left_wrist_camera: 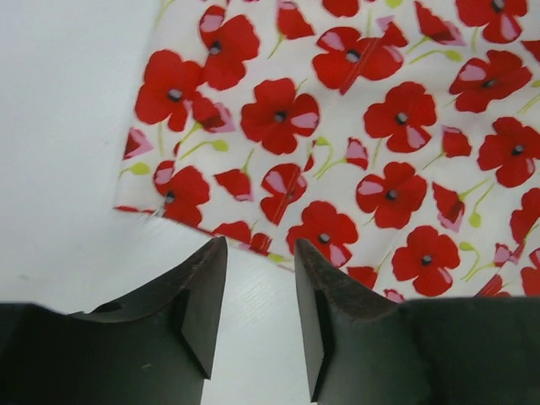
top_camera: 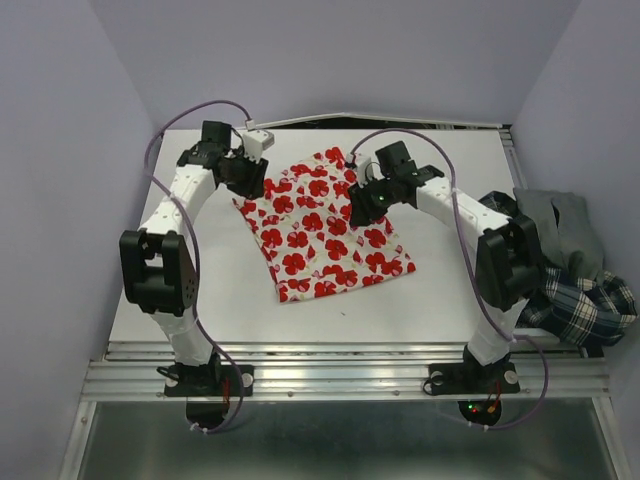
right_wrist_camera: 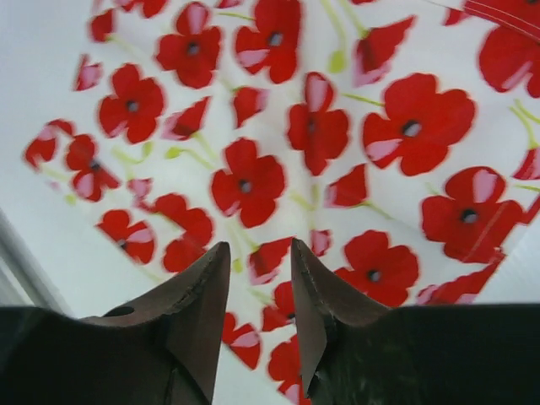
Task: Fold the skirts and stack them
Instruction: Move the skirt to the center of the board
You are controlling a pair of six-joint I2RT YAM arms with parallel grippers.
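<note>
The white skirt (top_camera: 325, 225), thin smooth cotton printed with red poppies, lies flat as a tilted rectangle in the middle of the white desk (top_camera: 440, 310), its stitched hem showing along the side nearest the far left corner. The left gripper (left_wrist_camera: 253, 283) hangs over that hem with its dark wedge-shaped fingers spread and nothing between them, and the right gripper (right_wrist_camera: 260, 283) hovers above the cloth's right side, fingers slightly parted and empty. At the desk's right edge the plain grey skirt (top_camera: 565, 225) and the plaid skirt (top_camera: 590, 305) sit crumpled together.
</note>
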